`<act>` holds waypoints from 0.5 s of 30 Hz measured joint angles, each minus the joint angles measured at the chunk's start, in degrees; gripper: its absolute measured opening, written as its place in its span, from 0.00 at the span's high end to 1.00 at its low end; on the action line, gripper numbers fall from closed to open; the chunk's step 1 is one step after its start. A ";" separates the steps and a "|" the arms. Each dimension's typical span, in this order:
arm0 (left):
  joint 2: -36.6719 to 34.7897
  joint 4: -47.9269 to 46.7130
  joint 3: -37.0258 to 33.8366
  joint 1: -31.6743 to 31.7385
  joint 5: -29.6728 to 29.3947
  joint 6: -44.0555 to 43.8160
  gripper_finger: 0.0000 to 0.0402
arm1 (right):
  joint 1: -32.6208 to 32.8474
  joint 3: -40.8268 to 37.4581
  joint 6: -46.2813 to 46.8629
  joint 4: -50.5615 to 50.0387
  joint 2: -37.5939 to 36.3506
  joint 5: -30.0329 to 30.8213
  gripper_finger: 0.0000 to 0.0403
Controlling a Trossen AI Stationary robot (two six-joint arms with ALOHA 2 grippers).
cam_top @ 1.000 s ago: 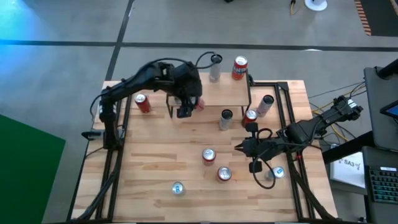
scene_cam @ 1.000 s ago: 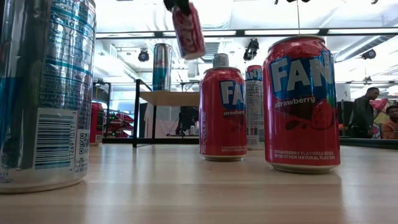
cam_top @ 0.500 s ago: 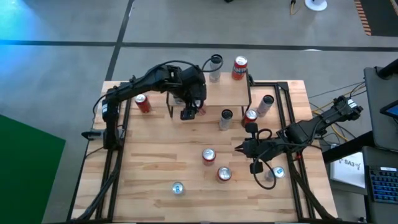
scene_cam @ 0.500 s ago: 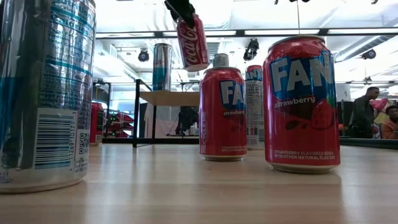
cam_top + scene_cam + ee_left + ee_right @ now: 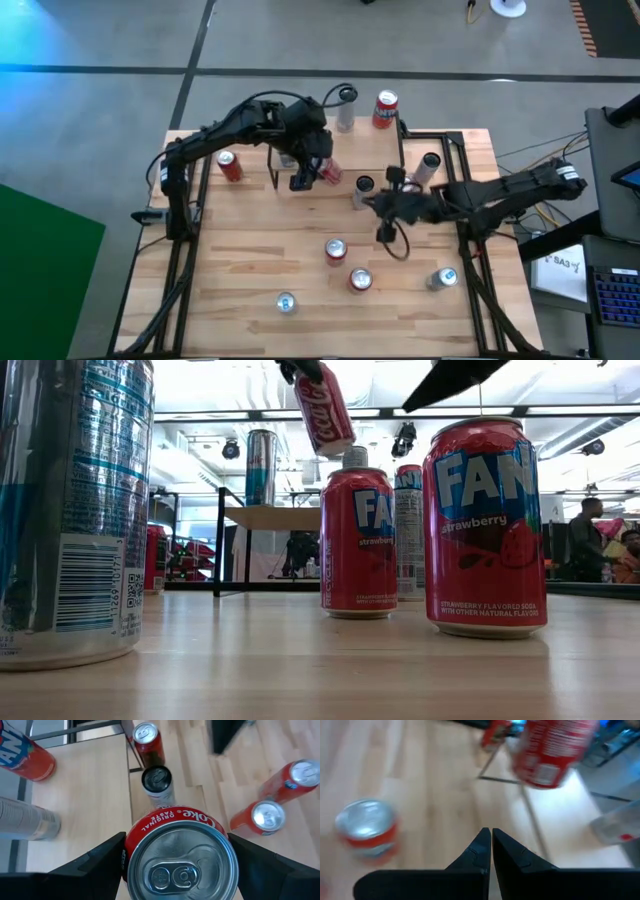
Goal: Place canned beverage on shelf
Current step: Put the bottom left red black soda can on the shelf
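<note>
Left wrist view: left gripper [image 5: 177,862] pinches a tilted Coke can [image 5: 178,851] above the shelf [image 5: 360,150].
The right gripper [image 5: 372,203] (fingers pressed together) nears, apparently beside the shelf; a collision could topple cans.

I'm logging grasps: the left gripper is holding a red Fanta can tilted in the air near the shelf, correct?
Not quite: the can in the left gripper is a red Coke can, not Fanta. The left wrist view shows "Coke" on its rim, and the low view shows the same script. The rest holds: it hangs tilted in the air near the shelf.
</note>
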 joint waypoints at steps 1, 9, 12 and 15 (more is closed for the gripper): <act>-0.37 -0.02 0.00 -0.05 0.16 -0.39 0.28 | -1.57 0.09 -1.14 1.20 0.00 -0.66 0.98; -4.30 -2.13 -0.59 -1.35 0.20 -3.72 0.28 | -11.57 0.38 -7.32 10.98 0.00 -10.43 0.98; -5.20 -1.33 -0.61 -1.75 0.27 -5.03 0.28 | -13.33 0.40 -8.43 12.65 0.02 -10.12 0.98; -5.33 -1.39 -0.68 -1.76 0.27 -5.91 0.28 | -13.63 0.40 -8.42 14.19 0.07 -10.06 0.97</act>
